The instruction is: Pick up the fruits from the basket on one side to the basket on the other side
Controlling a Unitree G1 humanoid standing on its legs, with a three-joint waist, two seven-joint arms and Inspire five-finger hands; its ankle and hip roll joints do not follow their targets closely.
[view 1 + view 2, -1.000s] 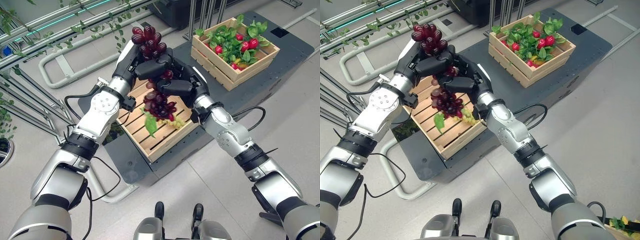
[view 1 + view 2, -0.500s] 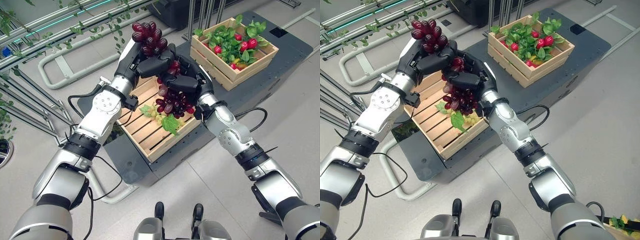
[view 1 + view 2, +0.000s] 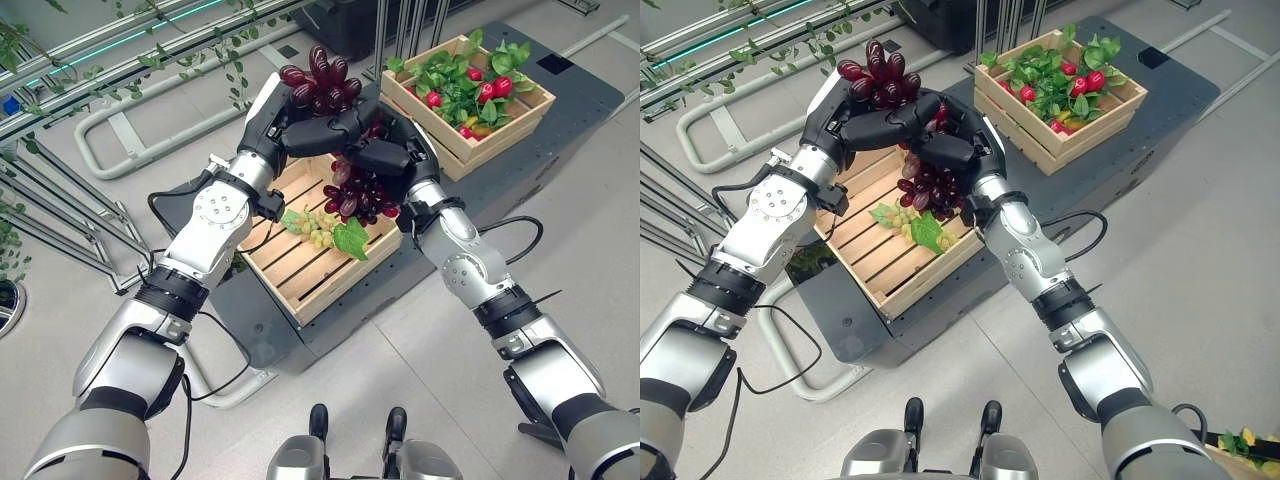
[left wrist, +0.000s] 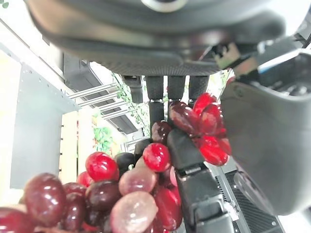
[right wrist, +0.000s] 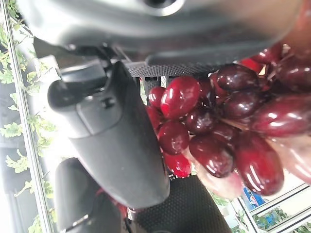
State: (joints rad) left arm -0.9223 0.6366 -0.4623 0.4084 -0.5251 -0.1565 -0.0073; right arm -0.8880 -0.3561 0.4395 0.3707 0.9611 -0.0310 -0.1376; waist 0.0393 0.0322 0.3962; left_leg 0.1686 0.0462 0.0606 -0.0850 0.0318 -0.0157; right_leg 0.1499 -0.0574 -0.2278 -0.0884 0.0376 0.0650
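A: Where are the grapes (image 3: 340, 140) now?

B: Held up between both hands, above the near crate (image 3: 300, 270). The left hand (image 3: 290, 120) comes in from 9 o'clock and has its fingers curled round the top of the bunch, with a knot of dark red berries standing out above it at 12 o'clock. The right hand (image 3: 392, 160) comes in from 4 o'clock and is curled round the bunch from the other side, the two hands touching over it.

A: And the rest of the bunch?

B: It hangs below the right hand, toward 6 o'clock. A green leaf (image 3: 351, 240) dangles at its lower end, over the crate's slats. Some pale green grapes (image 3: 318, 228) lie in the crate just beside that leaf.

A: The other crate?

B: The far crate (image 3: 470, 95) sits at 1 o'clock on the same dark bench (image 3: 590, 100), well apart from the hands, full of leaves and red fruit (image 3: 495, 90).

A: Do the wrist views add anything?

B: Yes. The left wrist view shows the berries (image 4: 146, 184) pressed against that hand's fingers (image 4: 167, 92), with the other hand's dark bulk against them. The right wrist view shows its thumb (image 5: 116, 136) wrapped across the berries (image 5: 214, 126).
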